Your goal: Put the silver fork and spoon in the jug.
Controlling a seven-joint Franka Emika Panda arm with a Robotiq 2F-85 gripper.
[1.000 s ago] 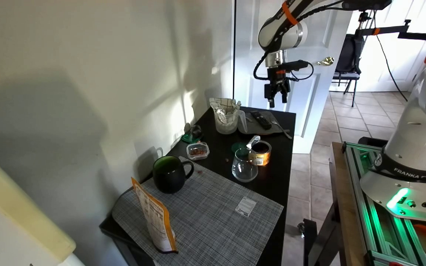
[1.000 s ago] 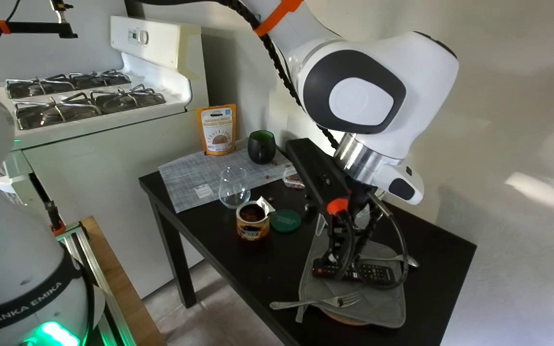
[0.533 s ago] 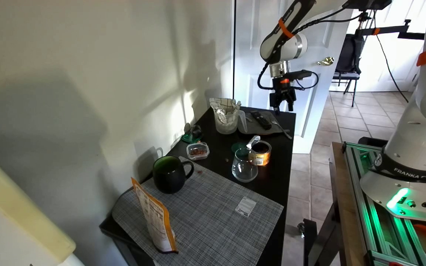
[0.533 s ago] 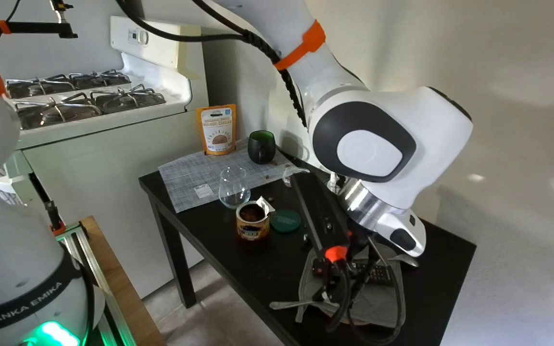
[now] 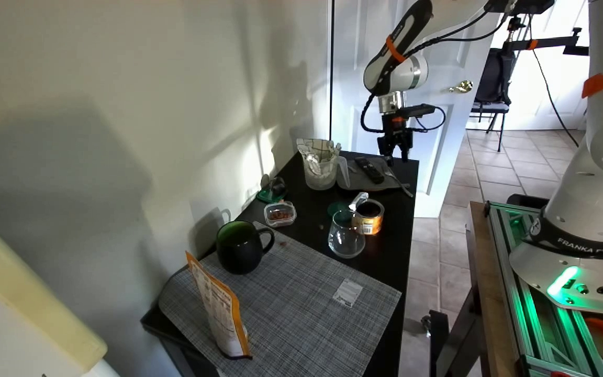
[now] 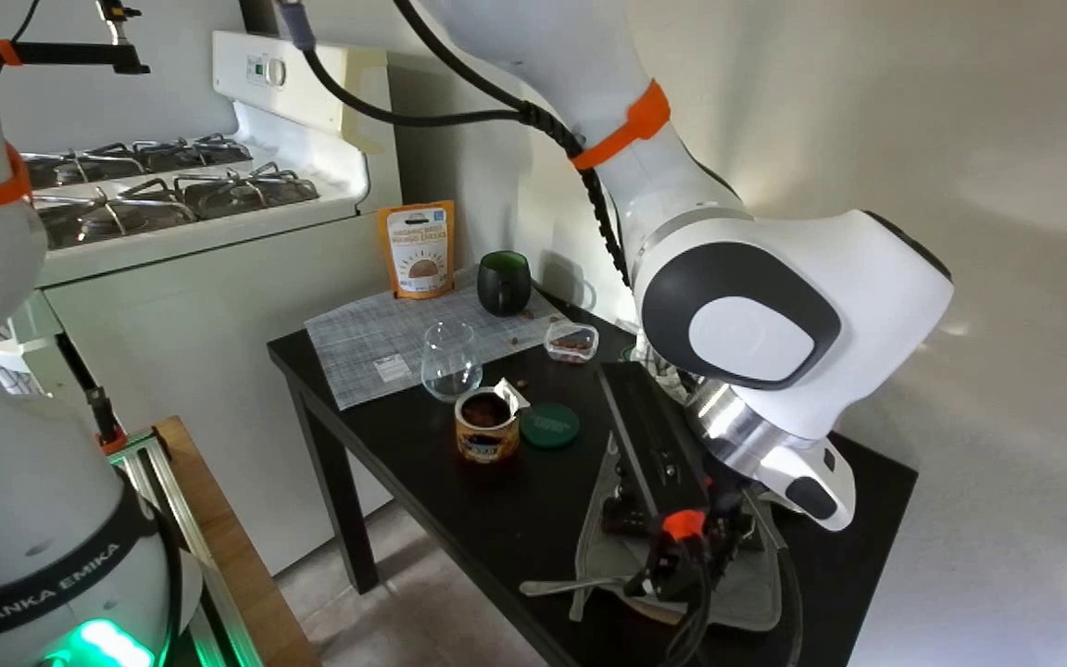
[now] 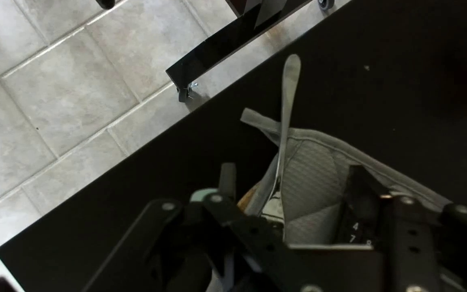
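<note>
Lowered since the earlier frame, the black, two-fingered metal hand [image 5: 397, 161] hangs over the far end of the smooth black worktop [image 5: 309, 212]. From the left in an exterior view, a printed, orange-edged pouch [image 5: 220, 309] stands upright on a grey, coarsely woven placemat [image 5: 301, 314], with a rounded, dark mug [image 5: 237, 248], green inside, beyond it on the same weave. Next, a small, clear plastic tub [image 5: 280, 223] holds reddish-brown bits [image 5: 280, 215]; farther back stands the whitish, translucent, wide-mouthed jug [image 5: 320, 180], crumpled checked material [image 5: 316, 148] rising from its mouth. Nearer, a clear, bulbous glass [image 5: 346, 241] stands just beside an open, orange-labelled cylindrical tin [image 5: 373, 225]. On a grey quilted pad [image 5: 354, 183] beyond them, what shows of the silver spoon [image 5: 353, 169] is a pale sliver just right of the jug's handle, too small to make out; then come a slim black remote [image 5: 369, 170] and, rightmost, the slender silver metal fork [image 5: 401, 185], its handle reaching past the pad's edge. Above the fork, the hand's jaws are parted; in the wrist view the smooth, round-ended handle shows beyond the gap between them.
</note>
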